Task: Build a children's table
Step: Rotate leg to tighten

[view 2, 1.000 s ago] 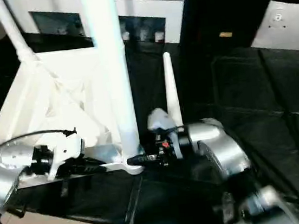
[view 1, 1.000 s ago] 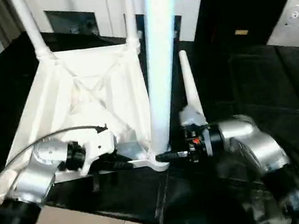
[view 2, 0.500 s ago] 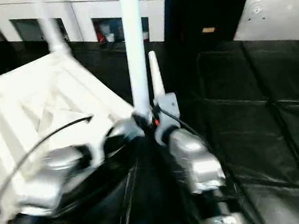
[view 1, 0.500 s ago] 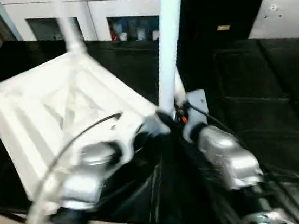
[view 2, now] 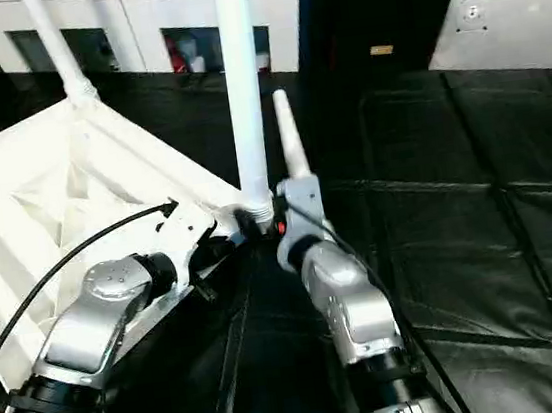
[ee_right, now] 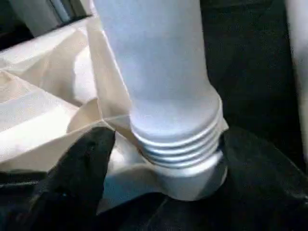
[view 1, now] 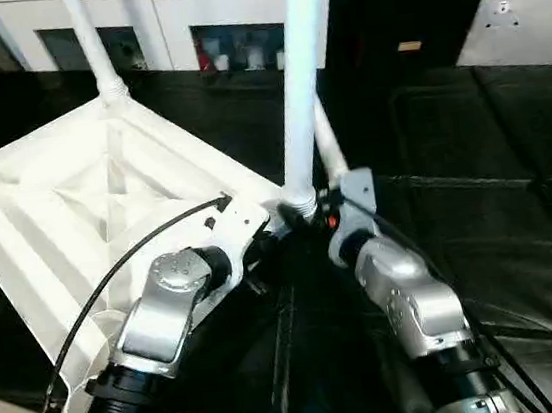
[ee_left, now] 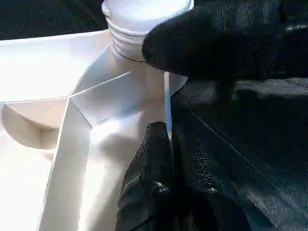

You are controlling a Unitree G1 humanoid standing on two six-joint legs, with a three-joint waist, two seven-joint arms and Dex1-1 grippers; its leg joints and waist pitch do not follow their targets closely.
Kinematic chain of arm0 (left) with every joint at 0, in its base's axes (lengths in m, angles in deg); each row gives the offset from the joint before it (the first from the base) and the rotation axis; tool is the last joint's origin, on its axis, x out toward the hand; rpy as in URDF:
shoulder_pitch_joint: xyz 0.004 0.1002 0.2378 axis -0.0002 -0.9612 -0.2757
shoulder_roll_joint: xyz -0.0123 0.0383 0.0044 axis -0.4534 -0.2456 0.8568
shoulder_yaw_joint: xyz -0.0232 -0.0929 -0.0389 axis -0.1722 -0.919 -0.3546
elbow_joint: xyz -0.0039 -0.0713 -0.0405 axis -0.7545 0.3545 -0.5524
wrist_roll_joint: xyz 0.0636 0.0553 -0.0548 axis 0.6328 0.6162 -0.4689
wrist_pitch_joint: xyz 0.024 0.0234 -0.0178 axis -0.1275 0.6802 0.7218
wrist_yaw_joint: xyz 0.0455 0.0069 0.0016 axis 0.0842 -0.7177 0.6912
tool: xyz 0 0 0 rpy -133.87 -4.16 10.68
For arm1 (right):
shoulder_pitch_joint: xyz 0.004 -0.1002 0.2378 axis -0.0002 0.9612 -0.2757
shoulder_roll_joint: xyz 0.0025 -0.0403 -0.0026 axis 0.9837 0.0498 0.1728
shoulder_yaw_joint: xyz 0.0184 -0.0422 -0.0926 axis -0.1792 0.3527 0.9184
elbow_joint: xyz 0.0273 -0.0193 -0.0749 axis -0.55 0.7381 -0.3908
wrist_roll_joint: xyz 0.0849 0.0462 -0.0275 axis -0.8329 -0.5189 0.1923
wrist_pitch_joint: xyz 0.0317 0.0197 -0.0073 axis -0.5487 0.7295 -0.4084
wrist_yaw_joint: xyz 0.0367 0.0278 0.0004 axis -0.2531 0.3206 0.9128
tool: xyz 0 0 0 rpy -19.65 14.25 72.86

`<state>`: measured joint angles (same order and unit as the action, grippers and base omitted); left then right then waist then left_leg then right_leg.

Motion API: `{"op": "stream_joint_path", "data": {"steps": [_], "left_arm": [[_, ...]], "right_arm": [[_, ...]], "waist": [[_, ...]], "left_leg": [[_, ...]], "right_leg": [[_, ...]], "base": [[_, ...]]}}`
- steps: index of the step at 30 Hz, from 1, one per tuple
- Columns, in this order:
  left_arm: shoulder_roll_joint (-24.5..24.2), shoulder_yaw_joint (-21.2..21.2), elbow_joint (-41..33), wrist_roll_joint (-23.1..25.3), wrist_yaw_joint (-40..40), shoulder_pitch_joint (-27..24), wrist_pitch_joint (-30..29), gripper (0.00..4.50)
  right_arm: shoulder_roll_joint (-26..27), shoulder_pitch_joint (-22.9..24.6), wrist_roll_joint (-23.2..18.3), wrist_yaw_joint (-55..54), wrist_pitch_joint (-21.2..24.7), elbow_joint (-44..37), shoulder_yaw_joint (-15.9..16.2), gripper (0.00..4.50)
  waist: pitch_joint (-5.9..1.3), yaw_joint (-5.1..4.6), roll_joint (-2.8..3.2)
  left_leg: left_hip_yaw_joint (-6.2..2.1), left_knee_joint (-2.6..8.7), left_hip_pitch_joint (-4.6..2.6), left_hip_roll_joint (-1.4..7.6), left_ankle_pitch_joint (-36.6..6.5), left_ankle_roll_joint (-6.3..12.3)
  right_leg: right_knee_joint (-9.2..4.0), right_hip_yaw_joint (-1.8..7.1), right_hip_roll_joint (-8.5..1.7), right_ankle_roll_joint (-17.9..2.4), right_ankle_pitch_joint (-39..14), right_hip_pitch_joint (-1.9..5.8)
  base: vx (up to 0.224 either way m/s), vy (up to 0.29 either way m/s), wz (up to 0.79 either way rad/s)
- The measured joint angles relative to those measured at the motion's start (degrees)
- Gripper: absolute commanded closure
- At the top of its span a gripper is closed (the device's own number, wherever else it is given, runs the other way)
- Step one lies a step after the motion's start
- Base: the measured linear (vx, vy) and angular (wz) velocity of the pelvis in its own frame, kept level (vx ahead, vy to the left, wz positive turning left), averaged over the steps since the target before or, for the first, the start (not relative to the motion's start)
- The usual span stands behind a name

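Upside down on the black-covered tabletop (view 1: 493,170): the white plastic children's table (view 1: 65,207), ribbed underside up, legs pointing skyward. At the near corner, a long tapered white screw-in leg (view 1: 299,83) seated in its socket, threads part exposed — not fully home, by the look. Likely light, stiff and smooth; slippery on the taper, so best gripped low by the threaded collar, top steadied at the rim. Left end effector (ee_left: 154,159) pinched together on the thin edge of the top beside the socket. Right end effector (ee_right: 82,168) apart, one finger just beside the collar, nothing clamped. From the head views, a loose spare leg (view 2: 291,144) lying behind and two far legs standing; from the wrist views, thread ridges and corner ribs — unreadable from above.
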<state>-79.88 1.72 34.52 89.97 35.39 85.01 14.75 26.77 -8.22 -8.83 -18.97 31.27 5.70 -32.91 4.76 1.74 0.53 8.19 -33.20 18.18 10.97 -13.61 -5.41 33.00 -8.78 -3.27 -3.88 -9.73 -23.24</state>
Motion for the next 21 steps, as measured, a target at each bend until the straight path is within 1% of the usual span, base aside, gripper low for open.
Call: {"op": "stream_joint_path", "data": {"steps": [3, 5, 6, 8, 12, 14, 17, 19, 21], "left_arm": [[-3.1, 0.1, 1.4, -1.2, 3.4, 0.0, 3.8, 4.50], [-4.6, 0.0, 1.9, -1.4, 5.0, -0.1, 5.4, 4.50], [-6.0, 0.1, 2.7, -1.6, 7.0, -0.1, 7.5, 4.50], [-7.4, 0.0, 3.7, -1.6, 9.0, -0.1, 9.9, 4.50], [-11.5, 0.3, 7.8, -3.3, 15.8, 0.3, 17.7, 4.50], [-13.0, 0.3, 9.6, -4.0, 18.8, 0.5, 20.4, 4.50], [-14.5, 0.2, 12.1, -5.6, 24.1, 1.2, 23.4, 4.50], [-15.0, 0.3, 13.7, -6.2, 27.4, 1.7, 25.7, 4.50], [-15.9, 1.5, 15.9, -6.3, 30.6, 3.2, 28.1, 4.50]], "right_arm": [[-2.5, 0.8, -1.6, 3.1, -0.6, -0.3, -0.3, 0.08], [-4.0, 0.8, -2.0, 4.4, -0.6, -0.9, -0.6, 0.08], [-5.6, 1.0, -2.7, 6.4, -0.6, -2.3, -0.7, 0.08], [-7.7, 1.0, -3.2, 8.8, -0.7, -4.1, -0.8, 0.08], [-14.3, 0.8, -4.0, 18.0, -1.3, -6.7, 1.2, 0.08], [-16.8, 0.5, -4.0, 21.4, -1.6, -6.8, 1.9, 0.08], [-20.2, -0.1, -4.0, 26.9, -1.9, -6.8, 3.6, 0.08], [-22.1, -1.5, -4.2, 30.5, -2.0, -6.5, 4.6, 0.08], [-24.0, -3.1, -5.3, 35.3, -2.4, -5.7, 5.6, 0.08]], "waist": [[0.05, 0.40, 0.08], [0.05, 0.77, 0.09], [0.05, 0.97, 0.09], [0.05, 1.35, 0.09], [0.02, 1.99, 0.07], [0.00, 2.29, 0.04], [-0.01, 3.10, 0.02], [-0.04, 3.60, -0.04], [-0.11, 4.15, -0.15]], "left_leg": [[0.00, 0.01, 0.02, 0.00, 0.0, 0.00], [0.00, -0.02, 0.03, 0.00, 0.0, 0.00], [0.00, -0.04, 0.04, 0.00, 0.0, 0.00], [0.01, -0.08, 0.02, 0.00, 0.0, 0.01], [0.00, -0.16, -0.02, 0.01, 0.0, 0.01], [0.00, -0.27, -0.02, 0.02, 0.0, 0.01], [0.01, -0.38, -0.02, 0.02, 0.0, 0.01], [0.02, -0.42, -0.02, 0.01, 0.0, 0.01], [0.06, -0.46, -0.02, 0.03, 0.0, 0.01]], "right_leg": [[0.04, -0.01, 0.00, 0.0, 0.0, -0.02], [0.06, 0.00, -0.01, -0.1, 0.0, -0.02], [0.06, 0.00, 0.00, -0.1, 0.0, -0.02], [0.08, 0.01, -0.01, -0.1, 0.0, -0.02], [0.16, 0.01, -0.01, -0.1, 0.0, 0.02], [0.21, 0.01, -0.01, -0.1, 0.0, 0.04], [0.23, 0.03, -0.02, -0.1, 0.0, 0.08], [0.26, 0.04, -0.04, -0.1, 0.0, 0.09], [0.30, 0.04, -0.04, -0.1, 0.0, 0.10]], "base": [[0.000, 0.000, 0.00], [0.000, 0.000, 0.00], [0.000, 0.000, 0.00], [0.000, 0.000, 0.00], [0.000, 0.000, 0.00], [0.000, 0.000, 0.00], [0.000, 0.000, 0.00], [0.000, 0.000, 0.00], [0.000, 0.000, 0.00]]}}
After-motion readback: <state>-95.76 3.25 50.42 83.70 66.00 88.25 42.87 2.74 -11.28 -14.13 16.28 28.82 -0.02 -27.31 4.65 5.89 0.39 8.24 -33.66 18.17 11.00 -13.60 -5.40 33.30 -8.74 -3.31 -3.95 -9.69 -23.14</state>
